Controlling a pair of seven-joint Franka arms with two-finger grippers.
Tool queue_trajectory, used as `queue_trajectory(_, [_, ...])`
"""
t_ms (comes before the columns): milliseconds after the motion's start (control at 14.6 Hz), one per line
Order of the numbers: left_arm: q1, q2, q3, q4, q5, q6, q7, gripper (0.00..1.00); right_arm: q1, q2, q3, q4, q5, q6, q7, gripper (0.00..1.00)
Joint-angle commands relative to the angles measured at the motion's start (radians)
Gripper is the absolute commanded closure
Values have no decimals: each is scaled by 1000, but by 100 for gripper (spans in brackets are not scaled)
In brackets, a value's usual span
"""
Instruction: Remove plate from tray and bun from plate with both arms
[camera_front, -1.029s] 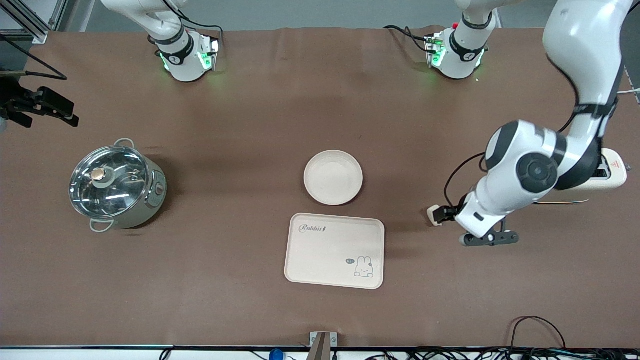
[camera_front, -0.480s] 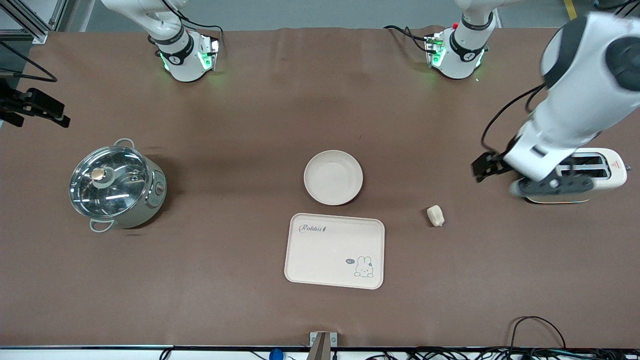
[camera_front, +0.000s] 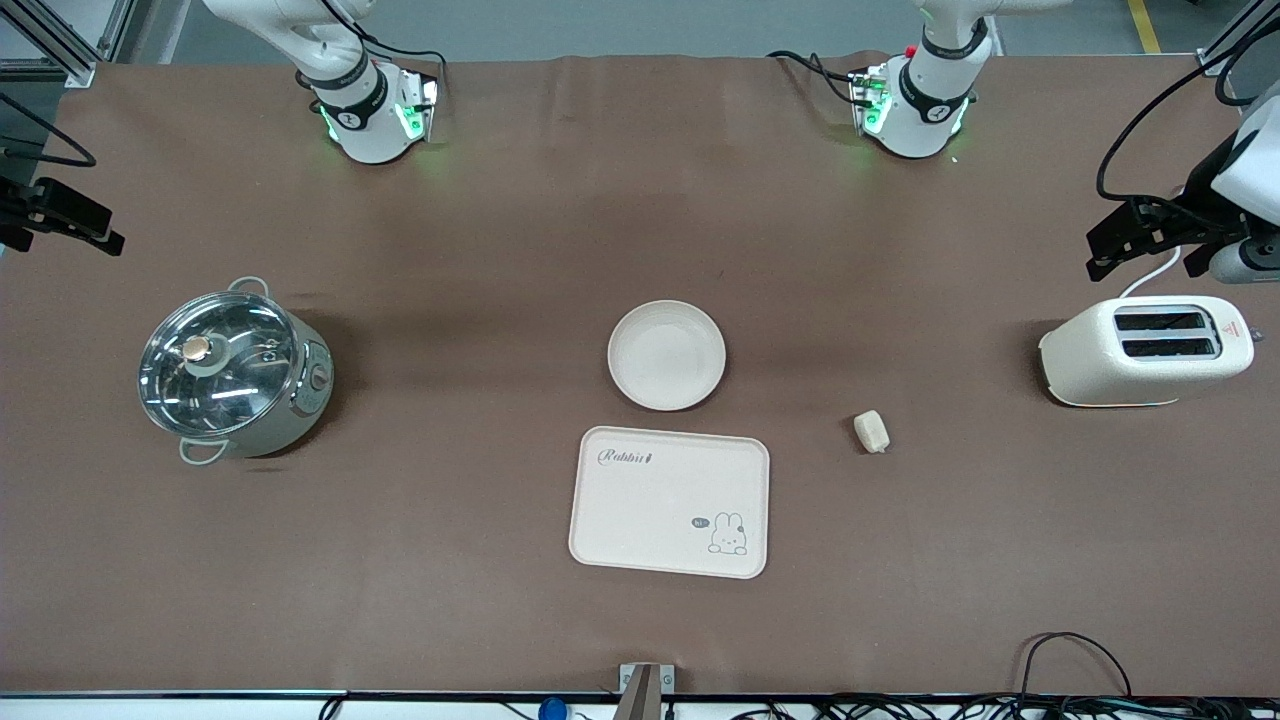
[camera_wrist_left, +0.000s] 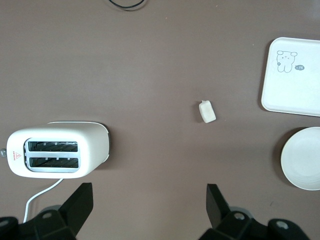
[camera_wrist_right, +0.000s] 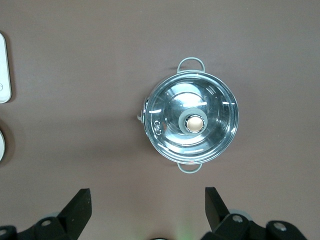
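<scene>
Right gripper (camera_front: 60, 215), fingers spread and empty, hangs at the right arm's table end. Round cream plate (camera_front: 666, 354) sits beside the rectangular cream rabbit tray (camera_front: 668, 502), farther from the camera; small pale bun (camera_front: 871, 431) lies toward the left arm's end, nearest the left gripper (camera_front: 1165, 240), also spread and empty.

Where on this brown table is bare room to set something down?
Bare stretches lie between the lidded steel pot and round cream plate, and between the small pale bun and white toaster. Plate and rabbit-printed cream tray crowd the middle.
</scene>
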Motion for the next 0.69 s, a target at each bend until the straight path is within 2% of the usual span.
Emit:
queue_trajectory(0, [-16,-11,12,-14,-3,1,13,0,-6,-4,8,-3,14,-12,7,0])
queue_trajectory(343, [-6,-5,6,-9,-16,10,-15,0,-4,-4,9,-3,14,-13,8,0])
queue_trajectory(617, [4,-2,14,-8,-75,10,-4,0,-3,-4,11,-3,14,-13,11,0])
